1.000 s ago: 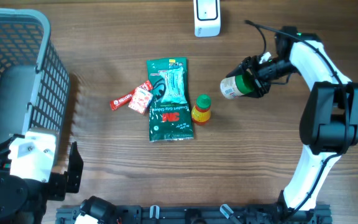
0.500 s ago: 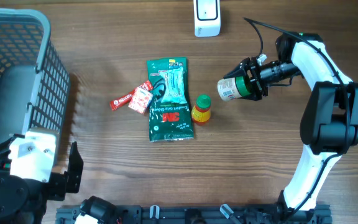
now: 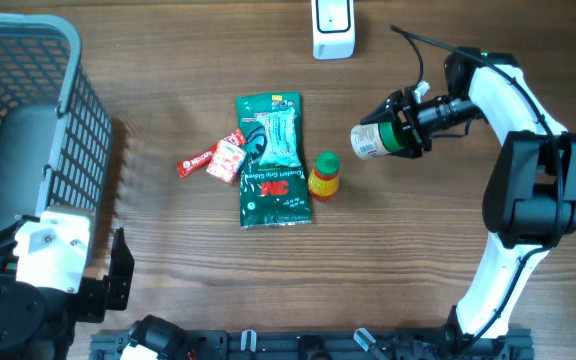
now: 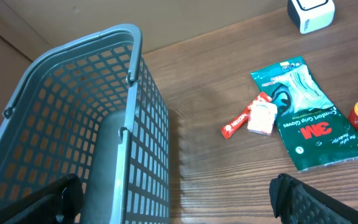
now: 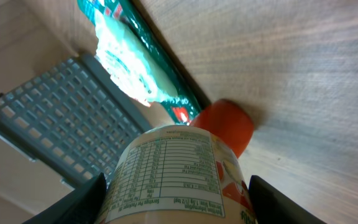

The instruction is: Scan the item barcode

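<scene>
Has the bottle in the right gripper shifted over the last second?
Yes, slightly. The bottle in the right gripper has edged left, so its label end sits a little closer to the spot straight below the white scanner.

Mock shop checkout: plastic basket, scanner, wooden table.

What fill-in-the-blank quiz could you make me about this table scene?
The right gripper holds a bottle with a ____ label. The green packet carries the brand name ____. The left gripper, near the grey basket, has its jaws ____.
Missing words: white; 3M; open.
</scene>
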Tool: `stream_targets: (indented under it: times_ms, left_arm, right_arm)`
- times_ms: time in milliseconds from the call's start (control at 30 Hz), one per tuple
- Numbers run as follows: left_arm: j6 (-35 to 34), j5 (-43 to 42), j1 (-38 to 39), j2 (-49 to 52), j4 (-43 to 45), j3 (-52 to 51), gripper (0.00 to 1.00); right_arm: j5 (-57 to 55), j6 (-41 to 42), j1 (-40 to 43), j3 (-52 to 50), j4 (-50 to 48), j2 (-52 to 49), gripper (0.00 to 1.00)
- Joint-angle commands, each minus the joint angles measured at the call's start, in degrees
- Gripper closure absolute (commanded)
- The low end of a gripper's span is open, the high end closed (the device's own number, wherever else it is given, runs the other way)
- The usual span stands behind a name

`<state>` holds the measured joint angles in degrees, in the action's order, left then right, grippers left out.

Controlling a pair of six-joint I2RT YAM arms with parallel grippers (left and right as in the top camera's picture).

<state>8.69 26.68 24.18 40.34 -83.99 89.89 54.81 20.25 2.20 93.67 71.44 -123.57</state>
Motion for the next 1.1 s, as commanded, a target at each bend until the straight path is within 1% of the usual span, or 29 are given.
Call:
stream_targets:
  times_ms: [0, 67, 167, 367, 533, 633, 667, 900, 1067]
  left_arm:
    - [-0.5, -0.5, -0.5, 0.3, 0.1, 0.1, 0.0]
    - [-0.5, -0.5, -0.5, 0.3, 0.1, 0.1, 0.0]
    - [-0.5, -0.5, -0.5, 0.3, 0.1, 0.1, 0.0]
    - [-0.5, -0.5, -0.5, 0.3, 0.1, 0.1, 0.0]
    - [-0.5, -0.5, -0.5, 0.3, 0.1, 0.1, 0.0]
    - [-0.5, -0.5, -0.5, 0.3, 0.1, 0.1, 0.0]
    - [-0.5, -0.5, -0.5, 0.3, 0.1, 0.1, 0.0]
    - [-0.5, -0.5, -0.5, 0.3, 0.1, 0.1, 0.0]
    - [-0.5, -0.5, -0.5, 0.3, 0.1, 0.1, 0.0]
  right_arm:
    - [-4.1, -0.6, 0.3, 6.8, 0.9, 1.3, 0.53]
    - [-9.4, -0.6, 0.3, 10.9, 3.3, 2.8, 0.54]
    - [-14.5, -0.6, 0.3, 13.7, 4.9, 5.5, 0.56]
    - [-17.7, -0.7, 0.2, 13.9, 4.0, 11.2, 0.55]
    - [-26.2, -0.5, -2.8, 13.9, -3.7, 12.5, 0.55]
    - [-33.3, -0.2, -7.4, 13.9, -8.9, 12.5, 0.55]
    - [-34.3, -0.2, -8.2, 13.9, -9.3, 12.5, 0.55]
    - [-42.8, -1.0, -12.4, 13.9, -5.8, 13.0, 0.57]
    - [-43.2, -2.8, -13.4, 13.9, -1.4, 14.5, 0.57]
